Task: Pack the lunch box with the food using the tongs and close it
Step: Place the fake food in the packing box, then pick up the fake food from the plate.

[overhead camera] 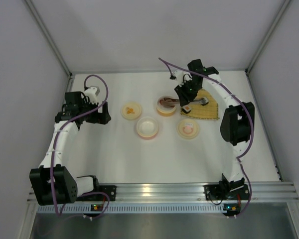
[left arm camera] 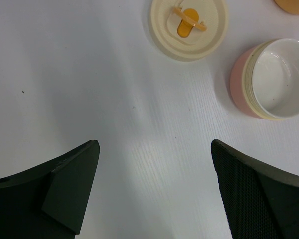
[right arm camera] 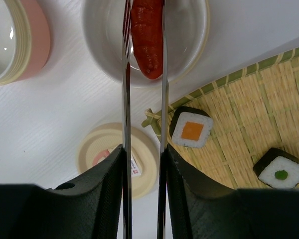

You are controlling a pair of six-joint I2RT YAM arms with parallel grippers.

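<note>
The bamboo mat point(right arm camera: 249, 114) carries two sushi rolls point(right arm camera: 191, 128). Beside it, over the orange-rimmed bowl point(right arm camera: 97, 50), the right gripper point(right arm camera: 144, 154) squeezes the tongs point(right arm camera: 126, 99), which pinch the red sausage point(right arm camera: 146, 35). The cream lid point(right arm camera: 97, 154) has a label point(right arm camera: 134, 167) too small to read

Bare table point(left arm camera: 89, 74) ahead of the left fingers point(left arm camera: 70, 194) (lid point(left arm camera: 189, 30) and pink-rimmed bowl point(left arm camera: 239, 84) stand beyond, rightward).

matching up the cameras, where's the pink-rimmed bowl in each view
top external: pink-rimmed bowl, middle of the table.
left wrist: bowl at the right edge, empty.
right wrist: top left corner, cut off.
shared landmark: orange-rimmed bowl beside it, only its edge in the left wrist view.
</note>
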